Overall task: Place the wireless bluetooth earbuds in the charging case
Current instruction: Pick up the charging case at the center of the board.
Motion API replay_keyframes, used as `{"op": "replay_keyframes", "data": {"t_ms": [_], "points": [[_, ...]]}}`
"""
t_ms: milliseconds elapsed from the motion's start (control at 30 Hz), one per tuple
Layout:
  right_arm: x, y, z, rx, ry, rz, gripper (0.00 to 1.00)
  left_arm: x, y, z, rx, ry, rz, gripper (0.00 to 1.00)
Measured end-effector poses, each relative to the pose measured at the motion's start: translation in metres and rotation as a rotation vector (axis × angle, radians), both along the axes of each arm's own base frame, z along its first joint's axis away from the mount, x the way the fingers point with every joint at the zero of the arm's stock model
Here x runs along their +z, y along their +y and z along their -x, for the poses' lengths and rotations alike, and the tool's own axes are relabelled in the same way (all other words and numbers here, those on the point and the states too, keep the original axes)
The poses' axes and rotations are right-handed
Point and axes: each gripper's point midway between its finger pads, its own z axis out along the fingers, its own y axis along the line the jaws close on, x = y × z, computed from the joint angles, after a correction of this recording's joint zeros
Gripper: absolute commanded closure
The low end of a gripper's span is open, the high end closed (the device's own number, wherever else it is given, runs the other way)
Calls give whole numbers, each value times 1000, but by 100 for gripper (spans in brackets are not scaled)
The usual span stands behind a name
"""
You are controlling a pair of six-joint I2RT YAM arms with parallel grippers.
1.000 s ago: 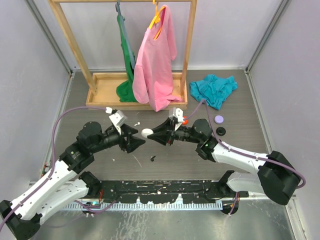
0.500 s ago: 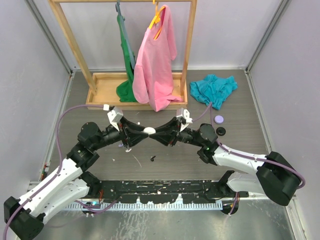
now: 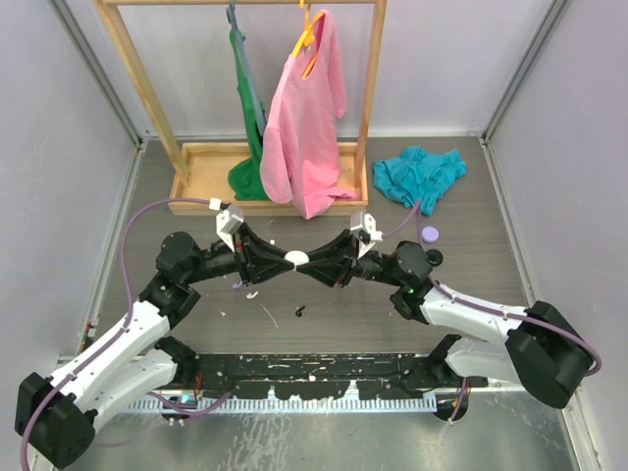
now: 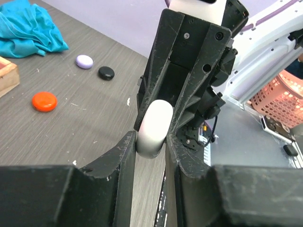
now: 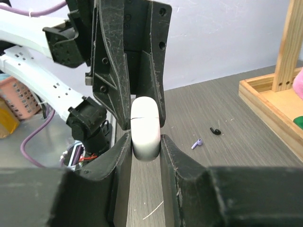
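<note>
**White case pinched from both sides, earbuds loose on the table**

Nearest the arm bases, a tiny black stemmed plastic earbud (image 3: 298, 312) lies on the grey wood-grain table (image 3: 196, 196), with thin white scraps scattered around it. The right wrist view shows a tiny lilac stemmed earbud (image 5: 196, 143) just beside the black one. Both are on the table and outside any case.

Above and just beyond them, the two arms meet nose to nose at mid-table. The left gripper (image 4: 151, 144) and the right gripper (image 5: 145, 142) are each clamped on the same small white rounded plastic charging case (image 3: 295, 258), one from either end, with their black fingers pressed to its sides. A thin seam runs across the case. It sits between the two sets of fingertips, raised off the table.

Further right lie a small black oval pod (image 3: 433, 257) and a small lilac oval pod (image 3: 429, 234), near each other. An orange-red oval pod (image 4: 44, 101) lies apart from them. Beyond is a crumpled teal cloth (image 3: 419, 175). At the back stands a wooden clothes rack (image 3: 126, 59), with a pink top (image 3: 304, 128) and a green garment (image 3: 247, 108) hanging from it.
</note>
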Motion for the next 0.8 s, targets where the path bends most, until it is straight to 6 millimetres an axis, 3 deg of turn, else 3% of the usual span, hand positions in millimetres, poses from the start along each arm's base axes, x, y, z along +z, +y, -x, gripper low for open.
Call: {"op": "replay_keyframes", "data": {"t_ms": [200,400,533,800], "points": [[-4,1,3,30,-37,73,55,-1,2,6,-26,-3,-74,100],[-21,4,4,54,-50,175,48,10,5,7,-33,-33,-135,100],[-24,4,6,79,-52,202,44,9,6,6,-36,-28,-171,100],[-18,6,10,106,-61,201,45,-13,3,10,-69,33,-259,100]]}}
